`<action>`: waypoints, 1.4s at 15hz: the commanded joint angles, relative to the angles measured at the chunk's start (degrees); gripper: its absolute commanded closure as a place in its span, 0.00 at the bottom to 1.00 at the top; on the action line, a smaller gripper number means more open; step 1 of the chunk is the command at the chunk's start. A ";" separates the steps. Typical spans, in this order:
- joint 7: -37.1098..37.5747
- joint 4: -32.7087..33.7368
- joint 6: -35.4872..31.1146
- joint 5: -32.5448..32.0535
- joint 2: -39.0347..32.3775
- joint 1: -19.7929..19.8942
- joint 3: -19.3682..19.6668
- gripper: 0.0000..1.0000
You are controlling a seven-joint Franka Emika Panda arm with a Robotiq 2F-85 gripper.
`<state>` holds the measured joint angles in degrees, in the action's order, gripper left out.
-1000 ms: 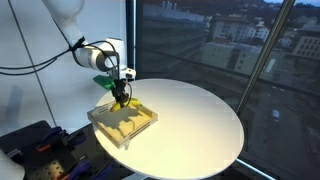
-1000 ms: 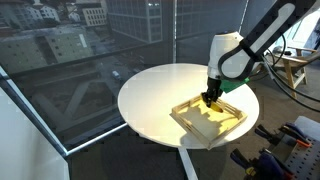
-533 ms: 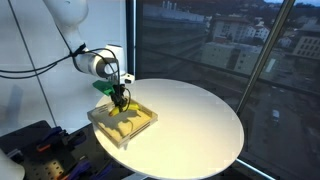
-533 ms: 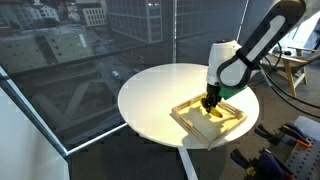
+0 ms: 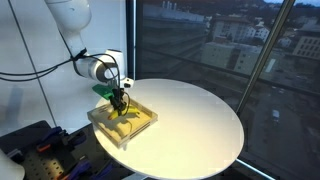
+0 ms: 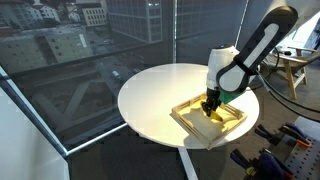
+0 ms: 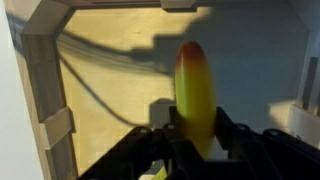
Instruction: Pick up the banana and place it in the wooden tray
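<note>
One step left: gripper [image 7: 197, 138] clamped on banana [image 7: 193, 85], low over wooden tray [image 7: 38, 95]; lower gently, release well inside rims.

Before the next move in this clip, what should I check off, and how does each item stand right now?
1. Grip: ok, gripper shut on banana.
2. Banana over tray: ok, the tray floor lies beneath it in the wrist view.
3. Landing spot free: ok, only shadows show on that floor.
4. Banana touching the floor: cannot tell.
5. Tray flat on table: ok in both exterior views.
</note>
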<state>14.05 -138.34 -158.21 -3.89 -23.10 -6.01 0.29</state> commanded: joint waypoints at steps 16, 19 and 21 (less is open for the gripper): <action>-0.66 0.26 1.10 1.55 1.08 -0.15 0.43 0.00; -0.83 0.11 1.92 1.77 2.02 0.10 0.42 0.00; -0.96 0.10 2.70 2.08 2.69 0.30 0.32 0.00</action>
<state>14.05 -137.87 -157.87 -3.41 -22.87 -5.96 0.60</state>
